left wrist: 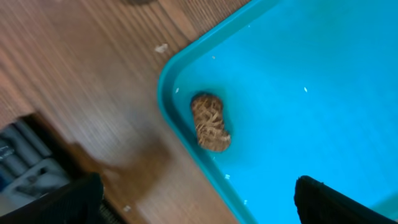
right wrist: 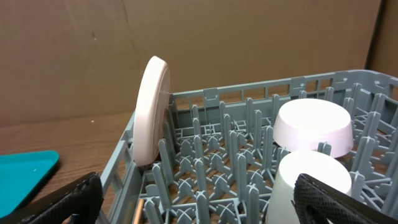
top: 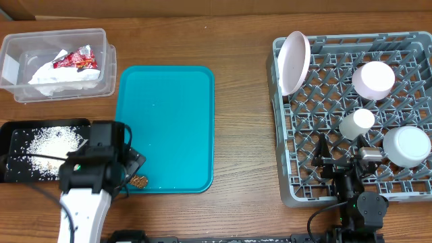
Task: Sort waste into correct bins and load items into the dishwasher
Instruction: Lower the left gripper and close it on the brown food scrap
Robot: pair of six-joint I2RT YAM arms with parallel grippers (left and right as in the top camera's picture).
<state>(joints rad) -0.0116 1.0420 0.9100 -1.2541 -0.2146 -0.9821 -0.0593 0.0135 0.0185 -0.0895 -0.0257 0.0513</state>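
A brown woven food scrap (left wrist: pixel 210 122) lies in the near-left corner of the teal tray (left wrist: pixel 311 74); it also shows in the overhead view (top: pixel 140 181) on the tray (top: pixel 165 121). My left gripper (left wrist: pixel 199 211) is open and empty, hovering well above the scrap, over the tray corner (top: pixel 131 172). My right gripper (right wrist: pixel 199 208) is open and empty, low at the front of the grey dish rack (right wrist: pixel 249 90), also seen from overhead (top: pixel 337 165). The rack (top: pixel 278 101) holds a pink plate (top: pixel 294 62), a pink bowl (top: pixel 372 79), a white cup (top: pixel 356 123) and a white bowl (top: pixel 407 145).
A black bin (top: pixel 13 131) with white crumbs stands left of the tray. A clear plastic bin (top: pixel 101 34) with tissue and a red wrapper (top: pixel 75 61) sits at the back left. In the right wrist view the plate (right wrist: pixel 151 111) stands upright on edge.
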